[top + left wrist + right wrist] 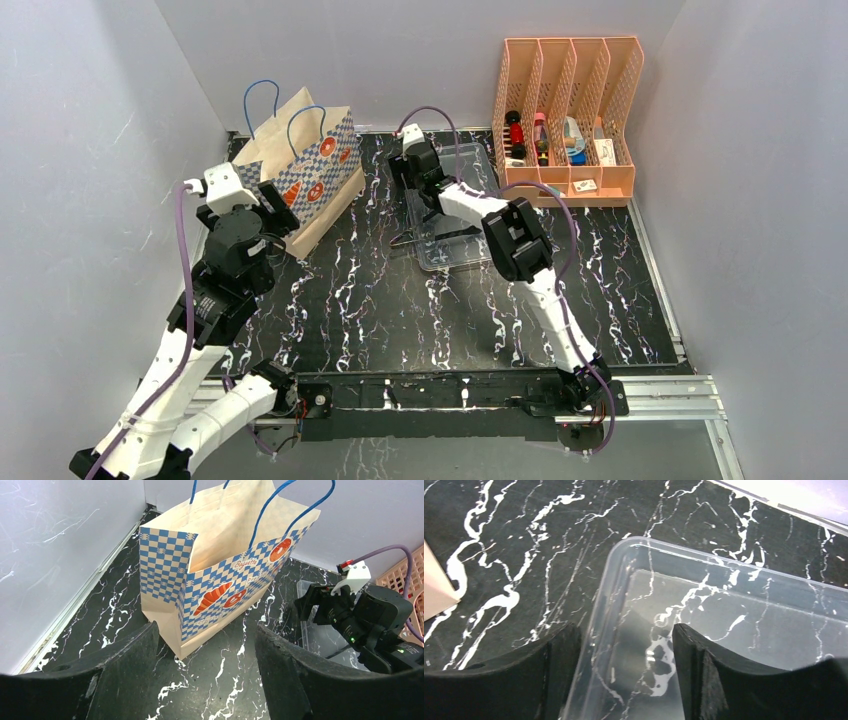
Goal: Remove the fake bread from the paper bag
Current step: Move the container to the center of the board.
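Paper bag (310, 175) upright, mouth open, far-left of surface (380, 300); bread hidden from view. Left pincer (205, 637) apart, facing bag's near corner. Right pincer (626, 637) apart over clear tray (634, 542) corner. Pink rack (568, 120) far right, well apart.

Both arms (555, 310) white with black joints, trailing purple cables (182, 250)

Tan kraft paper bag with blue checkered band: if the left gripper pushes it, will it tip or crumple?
Likely crumples: the tan kraft paper bag has thin, creased walls. Standing tall on a narrow base, it may tip from a high push. It probably slides easily on the glossy black marbled tabletop.
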